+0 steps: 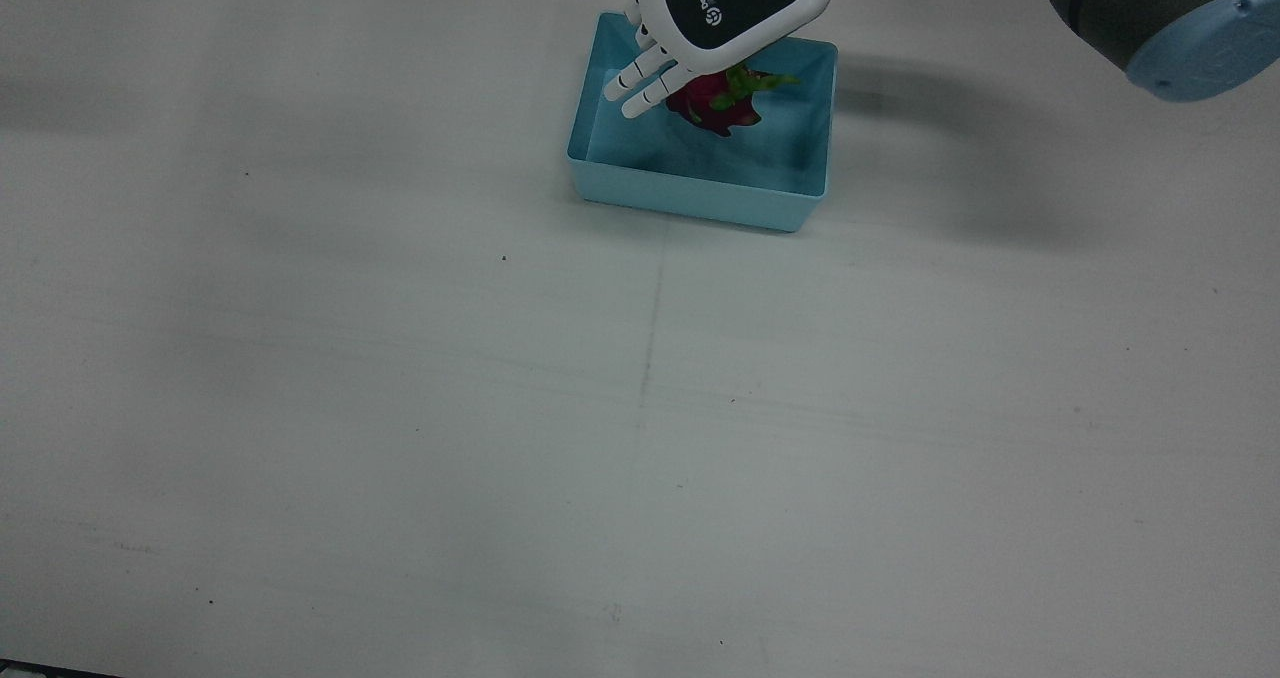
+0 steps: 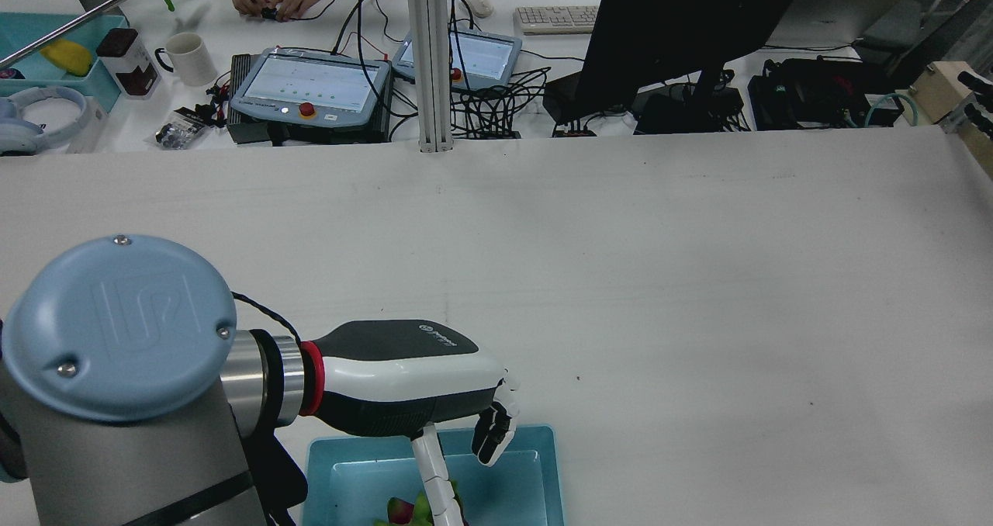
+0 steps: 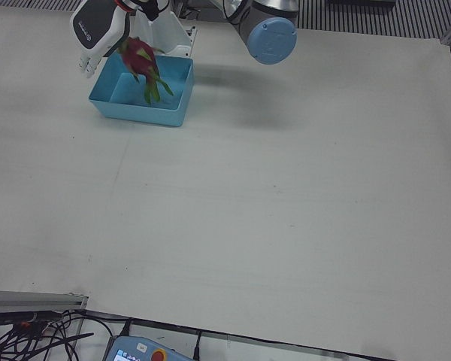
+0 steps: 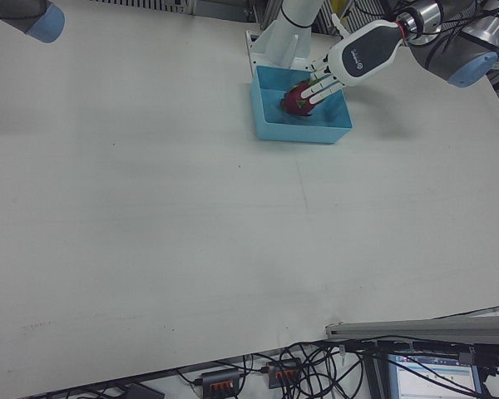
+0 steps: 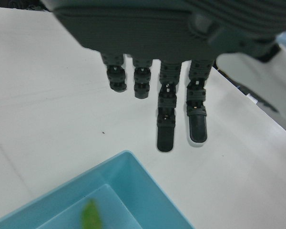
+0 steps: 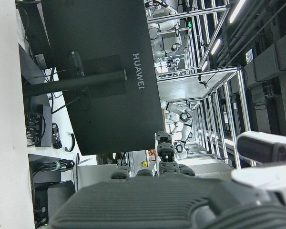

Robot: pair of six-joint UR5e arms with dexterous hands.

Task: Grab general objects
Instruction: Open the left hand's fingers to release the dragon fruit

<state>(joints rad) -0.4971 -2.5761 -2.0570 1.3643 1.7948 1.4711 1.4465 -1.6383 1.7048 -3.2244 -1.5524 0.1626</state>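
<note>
White laminate table surface (image 1: 400, 408) lies bare across the left of the front view. The right hand (image 6: 171, 200) shows only in its own camera, facing a dark monitor well away from the work; it is fully open.

At centre, a light-blue rectangular plastic bin (image 1: 690, 193) stands on the table. The magenta dragon fruit with green scales (image 1: 712, 108) is within the bin's outline, partly covered by the white-and-black left hand (image 1: 725, 8). In the left-front view the fruit appears blurred and raised near the bin's rim. Some fingers (image 1: 640, 73) are extended flat and others are curled, with the thumb (image 2: 434, 472) reaching down towards the fruit. Whether the hand grips the fruit cannot be determined.

To the right, the left arm's blue joint cap (image 1: 1200, 48) overhangs the table.

Probable faults: with the extended fingers not wrapped round it, the rounded, tapering fruit may roll out of the hand and drop back. A low lift may catch the bin wall and drag the bin.
</note>
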